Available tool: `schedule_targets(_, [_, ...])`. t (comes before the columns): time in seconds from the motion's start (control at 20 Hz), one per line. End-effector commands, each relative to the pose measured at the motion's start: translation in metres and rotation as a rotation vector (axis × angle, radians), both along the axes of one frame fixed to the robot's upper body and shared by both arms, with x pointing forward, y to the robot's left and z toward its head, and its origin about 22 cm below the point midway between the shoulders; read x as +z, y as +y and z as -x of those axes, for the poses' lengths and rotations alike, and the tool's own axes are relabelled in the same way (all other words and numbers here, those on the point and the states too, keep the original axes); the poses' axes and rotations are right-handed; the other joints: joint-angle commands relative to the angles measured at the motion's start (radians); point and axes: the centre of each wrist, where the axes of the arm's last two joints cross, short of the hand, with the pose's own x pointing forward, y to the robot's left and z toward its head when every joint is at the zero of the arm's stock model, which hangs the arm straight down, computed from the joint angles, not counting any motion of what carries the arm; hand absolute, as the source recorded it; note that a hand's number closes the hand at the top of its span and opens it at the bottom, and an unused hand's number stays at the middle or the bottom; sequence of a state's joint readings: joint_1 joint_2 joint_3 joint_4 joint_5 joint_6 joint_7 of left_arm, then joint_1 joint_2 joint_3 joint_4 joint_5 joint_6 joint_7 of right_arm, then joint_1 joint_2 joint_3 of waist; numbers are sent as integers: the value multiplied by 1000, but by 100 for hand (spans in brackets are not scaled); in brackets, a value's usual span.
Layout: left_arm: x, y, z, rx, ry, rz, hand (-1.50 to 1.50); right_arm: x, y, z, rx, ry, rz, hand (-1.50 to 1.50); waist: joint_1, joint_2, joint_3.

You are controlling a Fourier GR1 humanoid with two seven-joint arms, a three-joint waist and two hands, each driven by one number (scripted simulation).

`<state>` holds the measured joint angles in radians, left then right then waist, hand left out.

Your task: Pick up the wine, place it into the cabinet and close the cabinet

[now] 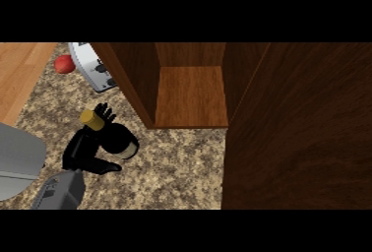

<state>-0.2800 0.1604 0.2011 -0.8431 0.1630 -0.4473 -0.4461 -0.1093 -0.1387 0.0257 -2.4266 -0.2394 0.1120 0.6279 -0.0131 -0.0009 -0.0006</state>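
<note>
Forearm: a grey forearm [59, 191] comes in from the lower left edge, angled up toward the middle of the counter.
Left hand: the black left hand [85, 150] is open beside the wine bottle, fingers over its far side near the neck and thumb low on the near side.
Right hand: it does not show anywhere in the head view.
Wine bottle: the wine bottle [116, 140] is dark with a pale band on its body and a yellow top pointing up-left; it sits beside the left hand over the counter, left of the cabinet. Whether its base touches the counter cannot be told.
Counter: the counter [174, 167] is speckled brown and beige stone, running from the lower edge up past the hand.
Grey shape: a large grey rounded shape [18, 160] fills the left edge beside the forearm.
Cabinet door: a dark wood door [298, 128] stands open at the right, taking up most of that side.
Cabinet: the cabinet [190, 93] is open, with a lighter wooden shelf between dark side walls.
Toaster: a silver toaster [94, 66] lies just left of the cabinet wall.
Red thing: a small red rounded thing [64, 64] sits beside the toaster.
Wood strip: a pale wood strip [22, 74] borders the counter at the far left.
</note>
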Motion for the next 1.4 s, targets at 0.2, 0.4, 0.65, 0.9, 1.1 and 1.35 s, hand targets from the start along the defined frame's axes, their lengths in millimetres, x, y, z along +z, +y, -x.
schedule_targets(0.2, [-25,-3,6,-6,2,56,-150,14,-5,32,26,-78,-26,-150,1,1,0])
schedule_targets(0.4, [-17,-5,-11,-3,-12,71,-150,15,-8,42,24,-64,-13,-150,-2,1,0])
schedule_targets(0.65, [-38,-28,4,-117,8,129,150,23,-1,31,25,-49,-24,-150,-3,1,-1])
schedule_targets(0.9, [-31,-12,-1,-157,-34,61,150,8,-12,25,20,-71,-40,-150,0,2,0])
schedule_targets(1.1, [-24,-3,16,31,-65,-4,150,6,-8,38,-4,-50,-25,-150,17,-9,3])
schedule_targets(1.35, [-30,30,58,232,-110,-104,150,6,-6,36,19,-51,-26,-150,18,-9,2])
